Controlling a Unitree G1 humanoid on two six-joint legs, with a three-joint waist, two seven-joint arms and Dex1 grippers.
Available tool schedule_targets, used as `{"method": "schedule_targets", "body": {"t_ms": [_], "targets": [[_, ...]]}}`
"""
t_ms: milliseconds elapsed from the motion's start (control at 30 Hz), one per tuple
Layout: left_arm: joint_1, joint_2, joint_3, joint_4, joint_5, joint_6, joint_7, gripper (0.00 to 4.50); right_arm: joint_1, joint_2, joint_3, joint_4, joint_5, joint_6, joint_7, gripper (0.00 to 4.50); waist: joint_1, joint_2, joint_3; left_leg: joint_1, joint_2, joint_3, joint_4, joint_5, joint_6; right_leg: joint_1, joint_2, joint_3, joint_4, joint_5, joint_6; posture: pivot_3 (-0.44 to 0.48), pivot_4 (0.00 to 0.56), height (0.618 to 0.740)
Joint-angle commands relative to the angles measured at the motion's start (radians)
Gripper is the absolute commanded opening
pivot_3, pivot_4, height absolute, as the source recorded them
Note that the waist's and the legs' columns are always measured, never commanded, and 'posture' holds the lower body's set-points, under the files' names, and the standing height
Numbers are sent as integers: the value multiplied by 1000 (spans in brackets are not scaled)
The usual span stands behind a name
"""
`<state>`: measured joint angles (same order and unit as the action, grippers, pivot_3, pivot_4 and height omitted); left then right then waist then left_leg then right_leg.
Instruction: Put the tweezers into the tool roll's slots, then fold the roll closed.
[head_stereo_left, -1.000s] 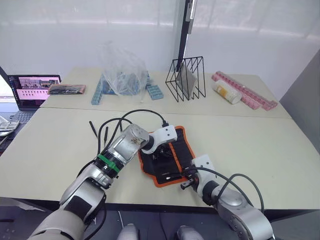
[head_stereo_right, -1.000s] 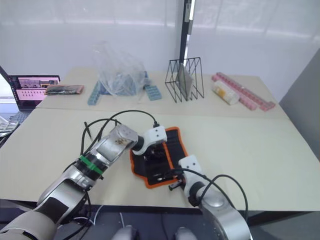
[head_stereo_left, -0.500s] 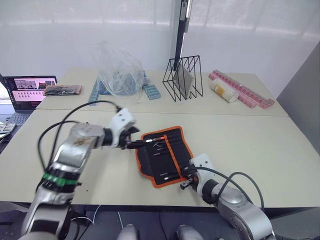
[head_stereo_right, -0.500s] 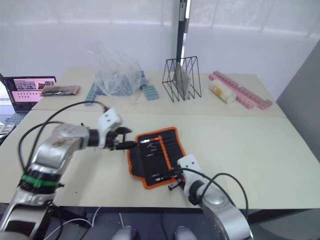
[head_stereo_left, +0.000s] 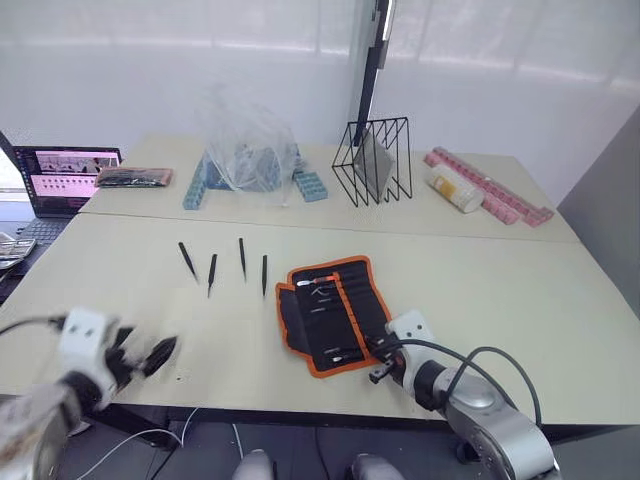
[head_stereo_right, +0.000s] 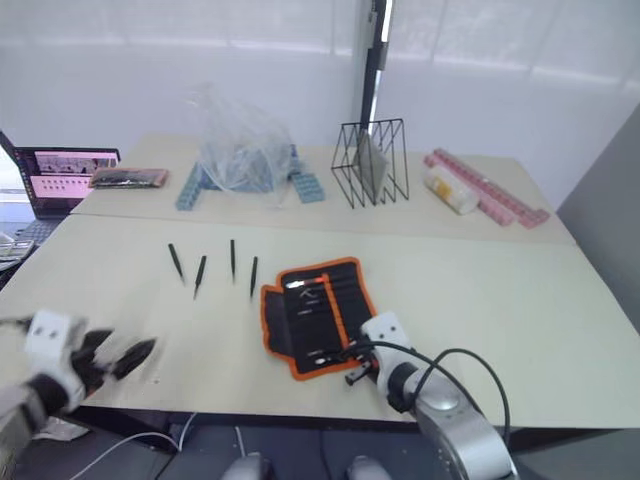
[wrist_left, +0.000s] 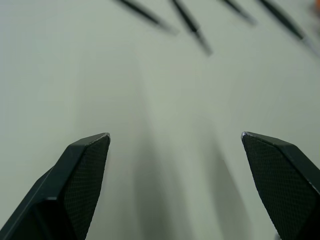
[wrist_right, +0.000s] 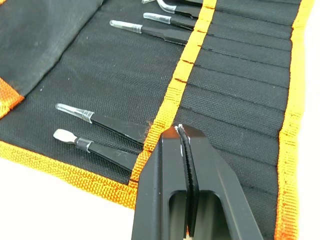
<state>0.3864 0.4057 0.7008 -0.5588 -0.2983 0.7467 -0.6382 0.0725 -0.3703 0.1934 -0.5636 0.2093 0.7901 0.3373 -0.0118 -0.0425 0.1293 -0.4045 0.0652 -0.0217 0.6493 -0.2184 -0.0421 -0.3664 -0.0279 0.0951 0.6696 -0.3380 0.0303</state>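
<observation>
At the far left edge of the tabletop (head_stereo_left: 520, 300) sits an open laptop (head_stereo_left: 62, 180), with a flat black-orange packet (head_stereo_left: 135, 177) just beside it. Further along the back stand a clear plastic bag (head_stereo_left: 245, 140) over blue blocks (head_stereo_left: 310, 184), then a black wire rack (head_stereo_left: 372, 160). Right of the rack lie a pale bottle (head_stereo_left: 452, 187) and a pink strip (head_stereo_left: 490, 184), close together.

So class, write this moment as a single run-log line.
tweezers: four loose on table | tool roll: open, flat | left end effector: open, empty, near table's front edge | right end effector: shut, over roll's slots
</observation>
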Motion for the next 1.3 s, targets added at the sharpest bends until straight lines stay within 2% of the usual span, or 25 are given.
{"method": "schedule_targets", "body": {"t_ms": [33, 200, 267, 500, 733, 933, 1300], "targets": [[69, -57, 52, -71, -28, -91, 38, 4474, 50, -26, 16, 93, -10, 37, 13, 0, 6, -1, -1, 1, 0, 0, 0, 0, 0, 3, -1, -1, -1, 0, 0, 0, 150, 705], [148, -146, 56, -119, -63, -138, 100, 4474, 36, -38, 13, 120, -11, 21, 36, 0, -1, -2, -2, 6, 1, 3, -2, -1, -1, 11, -6, 1, -6, -6, -5, 0, 150, 705], [148, -150, 50, -128, -76, -143, 113, 4474, 34, -39, 14, 125, -13, 17, 43, 0, -8, -4, -3, 6, -4, 6, -4, -1, -1, 13, -11, 2, -7, -4, 3, 0, 150, 705], [95, -111, -14, -106, -75, -135, 172, 4474, 32, -37, 20, 131, -17, 12, 51, 0, -10, -6, -4, 7, -10, 2, -5, -3, 0, 13, -14, 0, -7, -4, 4, 0, 150, 705], [-117, -62, -154, -3, -27, -90, 291, 4474, 30, -23, 19, 132, -19, 13, 36, 0, -4, -7, -4, 12, -12, 0, -5, -3, 0, 14, -15, 0, -7, -5, 5, 0, 150, 705], [-326, -36, -271, 180, 41, -106, 371, 4474, 27, -9, 26, 121, -18, 21, 17, 0, -7, -7, -4, 12, -14, -1, -6, -3, 0, 15, -15, -1, -6, -5, 5, 0, 150, 705], [-666, -24, -370, 510, 102, -165, 442, 4474, 24, 7, 28, 121, -19, 24, -5, 0, -5, -7, -4, 6, -15, -4, -6, -2, 0, 14, -15, -4, -5, -5, 6, 0, 150, 705]]}}
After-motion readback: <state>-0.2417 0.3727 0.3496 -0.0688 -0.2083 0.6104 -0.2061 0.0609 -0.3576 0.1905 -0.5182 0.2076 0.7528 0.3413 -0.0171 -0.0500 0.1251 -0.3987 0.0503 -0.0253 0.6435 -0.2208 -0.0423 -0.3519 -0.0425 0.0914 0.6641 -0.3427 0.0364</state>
